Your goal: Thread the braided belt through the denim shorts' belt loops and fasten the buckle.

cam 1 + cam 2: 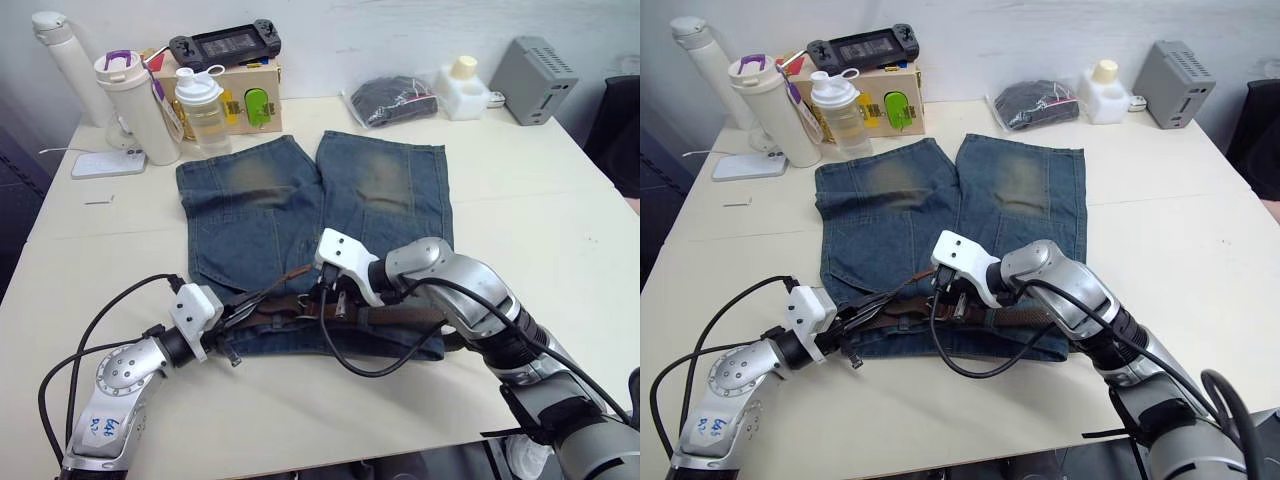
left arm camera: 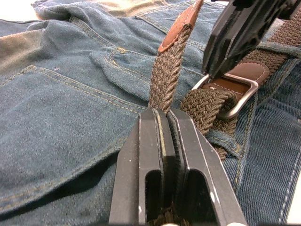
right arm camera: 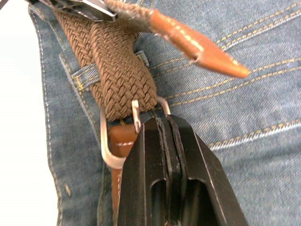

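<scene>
The braided belt (image 2: pixel 165 77), dark-brown weave with a tan leather tip, lies along the waistband of the denim shorts (image 1: pixel 300 215) at lower centre of the counter (image 1: pixel 540 200). Wrist views alone show the grips: the left tool (image 2: pixel 164 123) pinches the strap; the right tool (image 3: pixel 162 126) is closed at the silver buckle (image 3: pixel 110 150).
</scene>
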